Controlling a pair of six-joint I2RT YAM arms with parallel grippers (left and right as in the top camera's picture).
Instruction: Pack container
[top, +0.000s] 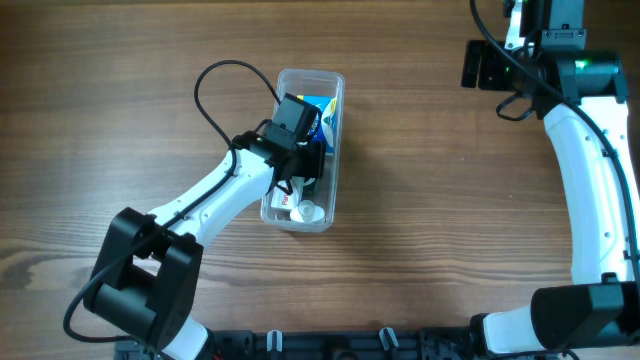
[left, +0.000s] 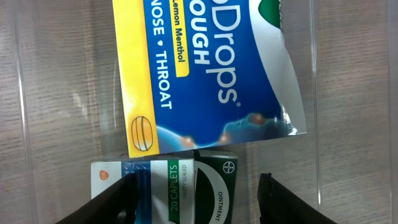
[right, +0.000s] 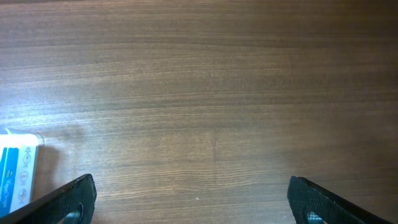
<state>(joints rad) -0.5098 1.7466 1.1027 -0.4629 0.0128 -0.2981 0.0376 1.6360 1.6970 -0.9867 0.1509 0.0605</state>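
Observation:
The container (top: 337, 160), a long clear plastic tub, stands mid-table. Inside lie a blue and yellow cough drops bag (top: 323, 113) at the far end and white items (top: 304, 210) at the near end. My left gripper (top: 303, 165) is down inside it. In the left wrist view its fingers (left: 199, 202) are open astride a white, blue and green caplets box and a dark green ointment box, just below the bag (left: 211, 68). The left finger overlaps the caplets box; the right finger is apart from it. My right gripper (top: 488, 65) is open and empty over bare wood (right: 193, 199).
A small white and blue box (right: 15, 171) lies at the left edge of the right wrist view. The container's clear wall (left: 317, 93) runs close beside my left gripper's right finger. The table is brown wood.

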